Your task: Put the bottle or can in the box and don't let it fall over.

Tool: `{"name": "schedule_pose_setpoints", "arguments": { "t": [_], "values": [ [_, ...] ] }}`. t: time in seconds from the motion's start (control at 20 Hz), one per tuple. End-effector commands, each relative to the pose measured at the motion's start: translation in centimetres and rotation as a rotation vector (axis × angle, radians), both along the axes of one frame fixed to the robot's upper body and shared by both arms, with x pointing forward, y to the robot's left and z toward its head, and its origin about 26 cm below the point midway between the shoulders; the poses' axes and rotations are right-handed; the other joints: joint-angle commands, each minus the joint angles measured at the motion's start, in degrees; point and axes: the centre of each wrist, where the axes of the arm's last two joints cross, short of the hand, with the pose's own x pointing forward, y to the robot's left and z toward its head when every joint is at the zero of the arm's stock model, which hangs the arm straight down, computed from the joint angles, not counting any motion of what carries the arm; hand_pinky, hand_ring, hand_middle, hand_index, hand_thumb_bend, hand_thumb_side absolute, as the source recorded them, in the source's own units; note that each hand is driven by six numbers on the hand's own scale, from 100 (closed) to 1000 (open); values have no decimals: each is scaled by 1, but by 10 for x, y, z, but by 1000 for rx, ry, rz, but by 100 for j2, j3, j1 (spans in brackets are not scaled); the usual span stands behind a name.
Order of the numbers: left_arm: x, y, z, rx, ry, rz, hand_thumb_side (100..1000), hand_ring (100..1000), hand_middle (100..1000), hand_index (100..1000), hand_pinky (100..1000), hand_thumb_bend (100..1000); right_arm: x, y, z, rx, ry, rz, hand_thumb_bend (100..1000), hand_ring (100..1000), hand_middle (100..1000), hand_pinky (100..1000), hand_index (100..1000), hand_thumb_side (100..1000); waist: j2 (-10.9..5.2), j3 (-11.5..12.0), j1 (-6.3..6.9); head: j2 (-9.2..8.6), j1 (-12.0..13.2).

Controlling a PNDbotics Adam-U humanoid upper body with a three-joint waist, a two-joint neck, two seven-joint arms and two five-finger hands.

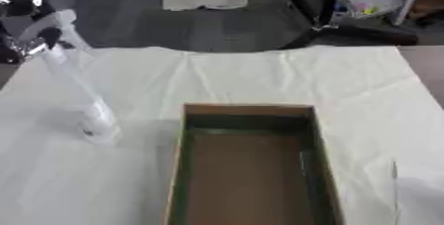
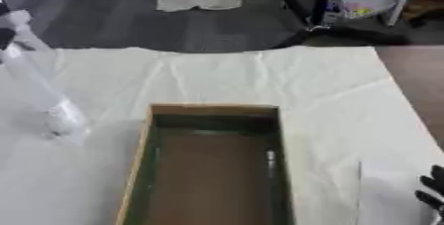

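Clear plastic bottle (image 1: 83,97) at far left, tilted, base on white cloth (image 1: 260,78), left of box (image 1: 184,169), not yet inside. Left hand (image 1: 30,30) curled round bottle top. Box empty; lift and upright placing remain. Only right eye view shows right hand (image 2: 431,192), lower corner, fingers unclear.

Clear bottle (image 2: 48,101) tilted at left, open box (image 2: 208,164) — empty — on white cloth (image 2: 347,100), right robot hand (image 2: 431,192) at lower-right edge.
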Motion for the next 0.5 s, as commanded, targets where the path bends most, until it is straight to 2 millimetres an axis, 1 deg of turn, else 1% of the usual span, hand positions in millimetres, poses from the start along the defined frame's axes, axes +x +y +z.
{"name": "schedule_pose_setpoints", "arguments": {
  "t": [0.05, 0.35, 0.45, 0.5],
  "values": [
    [-6, 4, 14, -10, -43, 2, 396, 464, 480, 619, 757, 100, 0, -1, 5, -8, -12, 4, 100, 800, 807, 748, 725, 842, -101, -11, 20, -77, -17],
    [-6, 3, 14, -2, -50, 0, 414, 424, 467, 605, 737, 100, 0, 0, 5, -2, -11, 6, 100, 800, 806, 750, 726, 855, -102, -44, 34, -76, -26],
    [-6, 3, 14, 3, -52, 0, 394, 417, 465, 602, 735, 100, 0, 0, 5, -1, -11, 7, 100, 800, 806, 750, 726, 858, -101, -48, 39, -81, -32],
    [-6, 2, 14, 6, -53, 0, 369, 402, 462, 598, 730, 100, 0, 0, 5, 0, -10, 9, 100, 799, 806, 750, 726, 862, -100, -49, 42, -82, -35]
  ]
}}
